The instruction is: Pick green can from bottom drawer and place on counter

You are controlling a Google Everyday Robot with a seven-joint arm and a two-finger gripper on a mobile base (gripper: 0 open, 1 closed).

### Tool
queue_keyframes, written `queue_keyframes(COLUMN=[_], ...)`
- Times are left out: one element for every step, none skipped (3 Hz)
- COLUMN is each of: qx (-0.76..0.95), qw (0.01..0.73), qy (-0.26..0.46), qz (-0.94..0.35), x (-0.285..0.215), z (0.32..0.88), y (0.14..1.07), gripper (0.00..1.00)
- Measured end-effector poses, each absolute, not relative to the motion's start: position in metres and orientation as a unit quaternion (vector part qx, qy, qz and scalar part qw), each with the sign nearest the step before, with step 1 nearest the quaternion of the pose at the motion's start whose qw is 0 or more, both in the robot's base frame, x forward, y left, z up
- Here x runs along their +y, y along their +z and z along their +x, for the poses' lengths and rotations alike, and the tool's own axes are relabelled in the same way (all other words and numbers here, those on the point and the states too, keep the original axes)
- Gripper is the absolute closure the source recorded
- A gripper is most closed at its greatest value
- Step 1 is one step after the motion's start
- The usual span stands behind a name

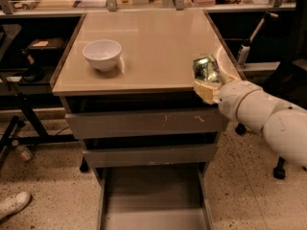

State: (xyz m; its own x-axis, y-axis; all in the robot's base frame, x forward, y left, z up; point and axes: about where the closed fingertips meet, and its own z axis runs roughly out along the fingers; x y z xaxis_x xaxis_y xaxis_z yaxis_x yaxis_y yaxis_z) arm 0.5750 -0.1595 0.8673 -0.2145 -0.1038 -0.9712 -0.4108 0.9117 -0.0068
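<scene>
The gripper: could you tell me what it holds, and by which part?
The gripper holds the green can by its lower end, at the counter's edge.

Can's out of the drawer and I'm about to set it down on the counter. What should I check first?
1. Grip: pincer shut on green can: ok.
2. Can over counter: ok, but only at its near right corner.
3. Can upright: not ok, tilted.
4. Can base touching counter: cannot tell.
5. white bowl away from the set-down spot: ok, far left.
6. bottom drawer closed: not ok, pulled out.
</scene>
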Motion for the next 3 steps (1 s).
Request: queue_keyframes(qx=[0.749, 0.748, 0.74], qw=[0.625, 0.626, 0.64], qy=[0.131, 0.131, 0.13], qz=[-0.177, -0.176, -0.157], x=[-0.1548, -0.1554, -0.1534], z=[0.5903, 0.5911, 0.597], y=[0.8906, 0.8925, 0.8903], gripper=[1.0, 1.0, 1.0])
